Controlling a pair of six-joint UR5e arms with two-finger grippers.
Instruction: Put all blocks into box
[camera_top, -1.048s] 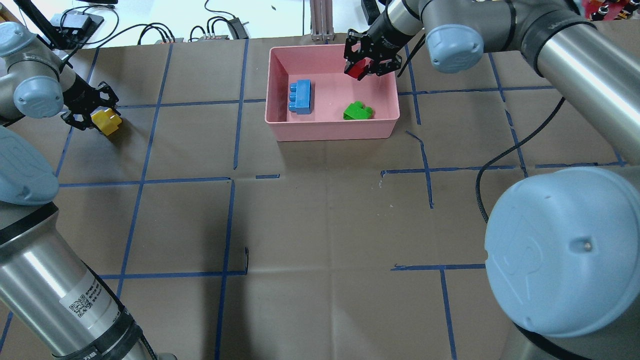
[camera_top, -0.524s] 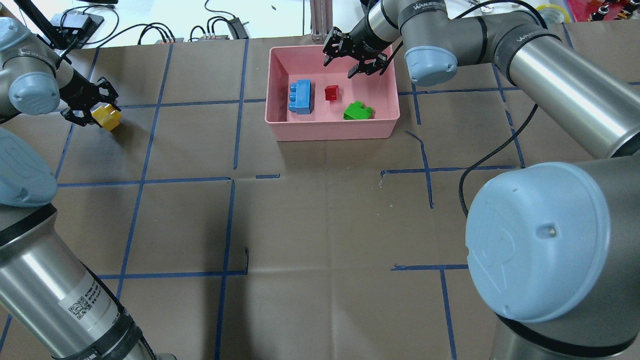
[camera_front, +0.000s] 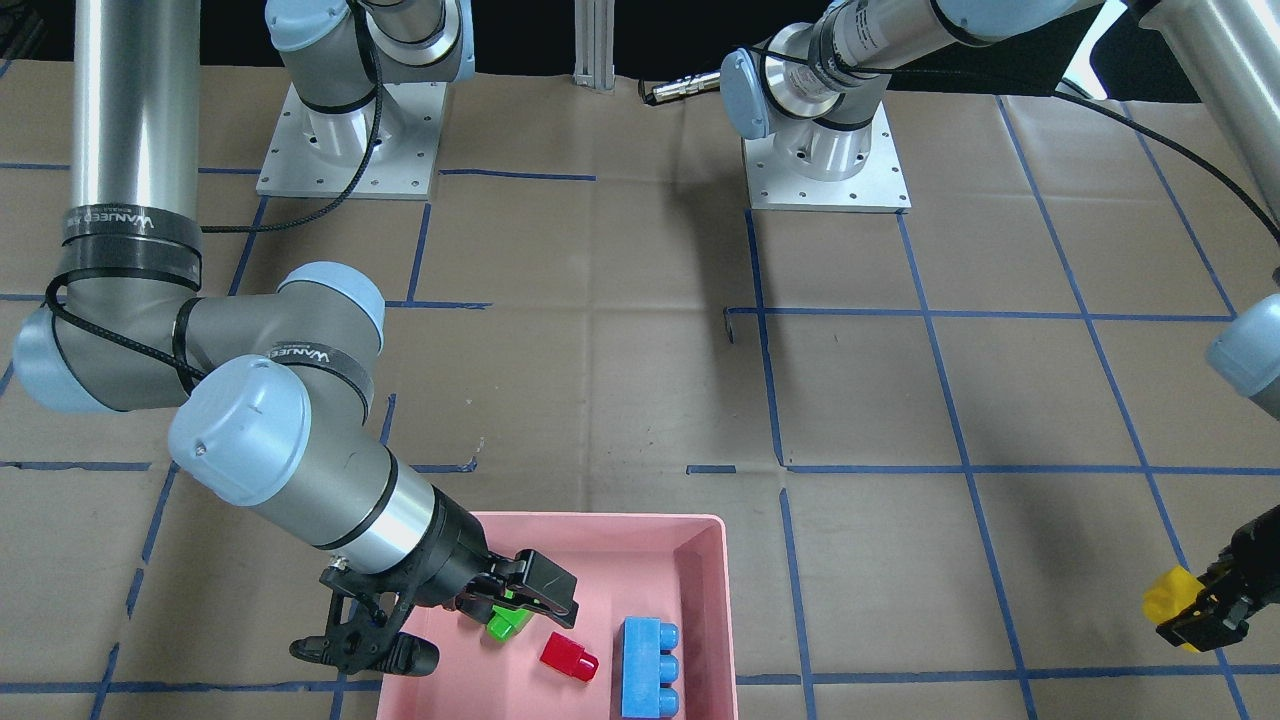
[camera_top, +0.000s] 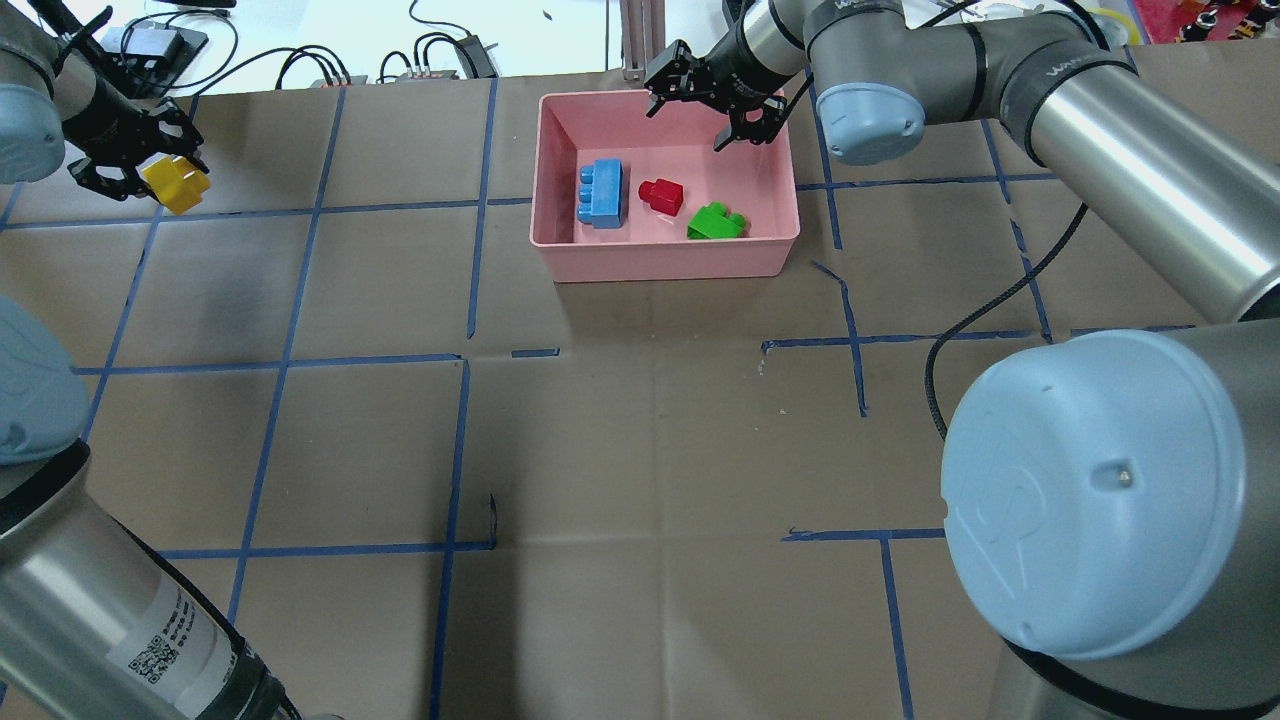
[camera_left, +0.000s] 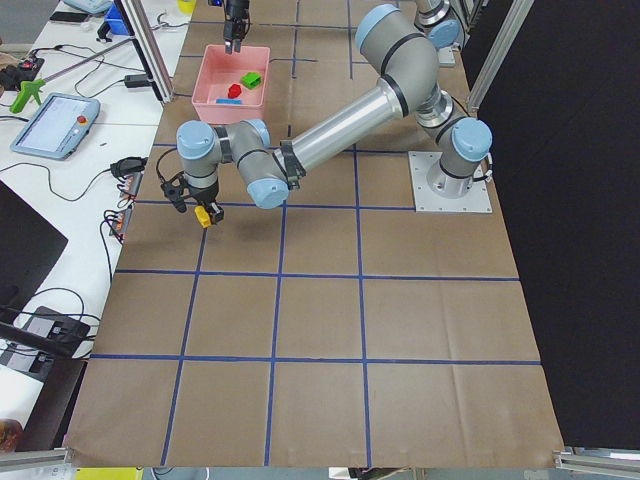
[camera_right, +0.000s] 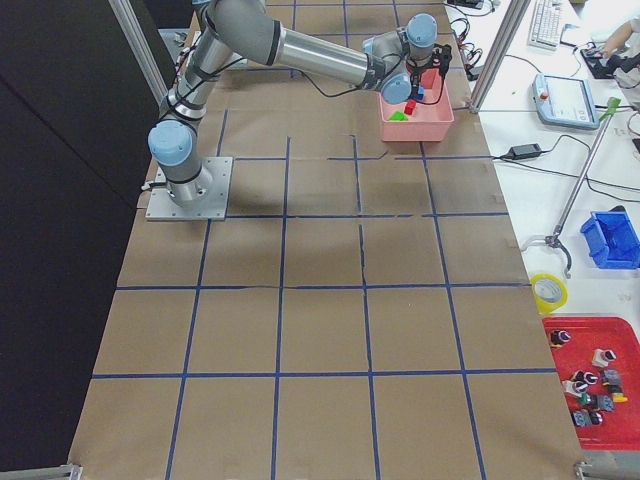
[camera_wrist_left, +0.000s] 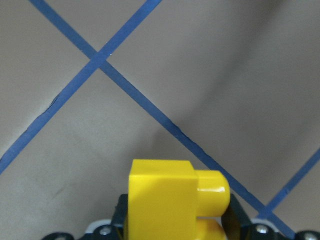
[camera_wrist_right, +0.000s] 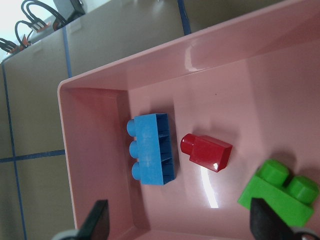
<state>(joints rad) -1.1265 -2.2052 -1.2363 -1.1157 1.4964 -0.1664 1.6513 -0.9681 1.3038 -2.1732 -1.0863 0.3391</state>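
The pink box (camera_top: 665, 262) stands at the far middle of the table. In it lie the blue block (camera_top: 602, 193), the red block (camera_top: 661, 195) on its side and the green block (camera_top: 716, 222); all three show in the right wrist view, with the red block (camera_wrist_right: 207, 152) in the middle. My right gripper (camera_top: 688, 125) hangs open and empty over the box's far part. My left gripper (camera_top: 160, 180) is shut on the yellow block (camera_top: 180, 185), held off the table at the far left. The yellow block also shows in the left wrist view (camera_wrist_left: 165, 200).
Blue tape lines (camera_top: 290, 330) cross the brown paper table cover. Cables and small devices (camera_top: 150, 45) lie beyond the far edge. A metal post (camera_top: 640, 40) stands just behind the box.
My right gripper opened and let the red block fall into the box, where it tipped onto its side. My left gripper lifted the yellow block and carried it farther left and back.
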